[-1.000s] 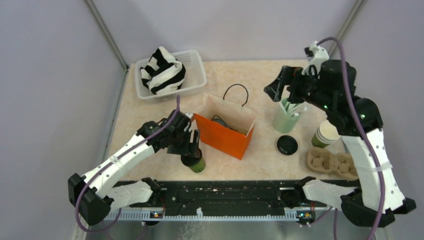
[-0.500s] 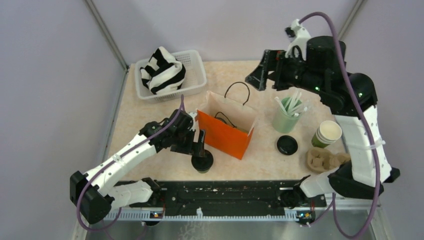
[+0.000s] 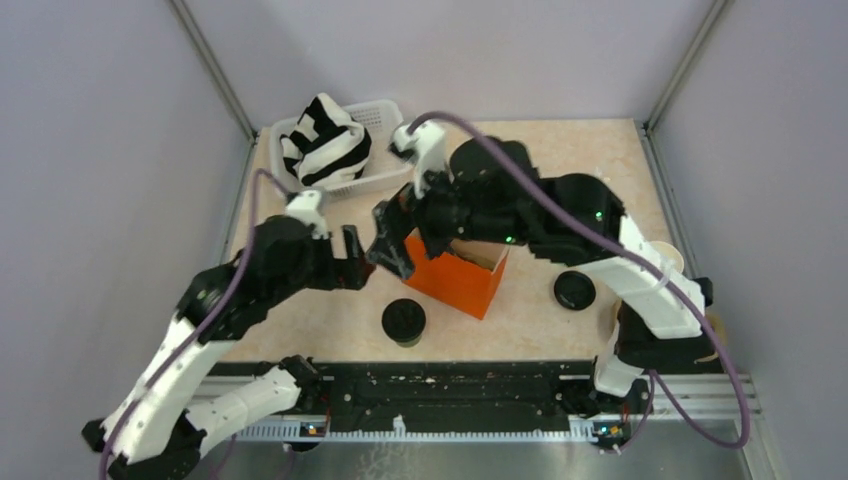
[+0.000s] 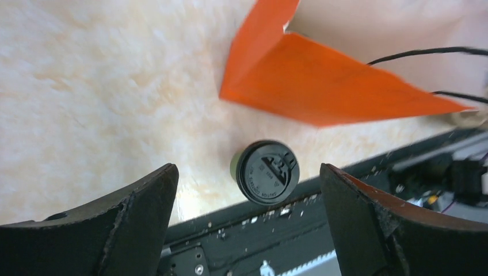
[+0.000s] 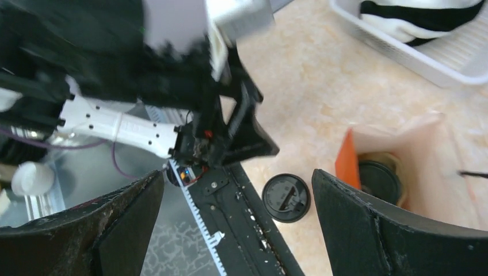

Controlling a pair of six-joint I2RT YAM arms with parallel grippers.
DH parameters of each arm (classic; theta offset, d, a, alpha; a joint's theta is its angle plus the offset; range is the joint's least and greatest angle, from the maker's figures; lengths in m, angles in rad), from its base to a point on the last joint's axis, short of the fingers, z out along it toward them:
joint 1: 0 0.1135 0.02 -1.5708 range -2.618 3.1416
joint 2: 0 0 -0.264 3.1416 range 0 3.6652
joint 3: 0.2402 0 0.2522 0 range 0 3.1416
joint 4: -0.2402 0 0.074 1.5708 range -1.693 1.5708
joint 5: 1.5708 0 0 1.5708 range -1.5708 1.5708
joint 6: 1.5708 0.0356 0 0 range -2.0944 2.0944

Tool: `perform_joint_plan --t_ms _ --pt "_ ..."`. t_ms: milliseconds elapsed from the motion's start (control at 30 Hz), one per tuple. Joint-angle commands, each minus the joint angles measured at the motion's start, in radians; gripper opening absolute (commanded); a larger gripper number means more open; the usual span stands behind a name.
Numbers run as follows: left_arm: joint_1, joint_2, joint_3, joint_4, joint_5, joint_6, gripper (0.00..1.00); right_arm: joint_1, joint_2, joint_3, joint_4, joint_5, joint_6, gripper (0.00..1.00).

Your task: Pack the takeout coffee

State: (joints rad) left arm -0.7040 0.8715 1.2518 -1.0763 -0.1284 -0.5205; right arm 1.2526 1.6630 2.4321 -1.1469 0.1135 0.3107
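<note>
**Overhead and wrist views, two arms at a marbled worktop [image 3: 560,160].** A dark green paper cup [image 3: 404,321] with a round black lid pressed on stands upright by the worktop's near edge, just in front of the near left corner of an orange paper bag [image 3: 455,280]. Nothing touches the cup. The bag stands open near the middle of the worktop, cream inside, with thin black cord handles. The right wrist view shows a dark round shape low inside the bag; what it is cannot be told.

The left gripper [image 4: 247,172] hangs above the worktop to the left of the bag. Its fingers [image 4: 132,224] are spread wide with nothing between them, and the lidded cup lies far below, framed in the gap. The right gripper [image 5: 237,175] reaches across over the bag's left end, close to the left gripper. Its jaws are likewise wide apart and hold nothing.

A loose black lid [image 3: 573,290] lies flat to the right of the bag, in full view just clear of the right arm. A white slatted basket [image 5: 426,60] sits at the far left corner and holds a bundled black-and-white striped cloth [image 3: 325,140].
</note>
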Motion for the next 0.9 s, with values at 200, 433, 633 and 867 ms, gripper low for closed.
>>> perform_joint_plan --t_ms 200,433,633,867 --pt "-0.004 -0.241 0.142 0.001 -0.358 -0.025 0.98 0.188 -0.006 -0.331 0.050 0.172 -0.121 0.99" --pt "-0.005 -0.231 0.152 0.035 -0.425 -0.051 0.98 0.202 0.141 -0.354 -0.129 0.263 0.049 0.98" --pt "-0.004 -0.225 0.150 0.038 -0.396 -0.057 0.98 0.197 0.229 -0.429 -0.092 0.265 0.148 0.97" --pt "-0.004 -0.231 0.141 0.051 -0.372 -0.049 0.98 0.120 0.197 -0.607 0.042 0.203 0.196 0.91"
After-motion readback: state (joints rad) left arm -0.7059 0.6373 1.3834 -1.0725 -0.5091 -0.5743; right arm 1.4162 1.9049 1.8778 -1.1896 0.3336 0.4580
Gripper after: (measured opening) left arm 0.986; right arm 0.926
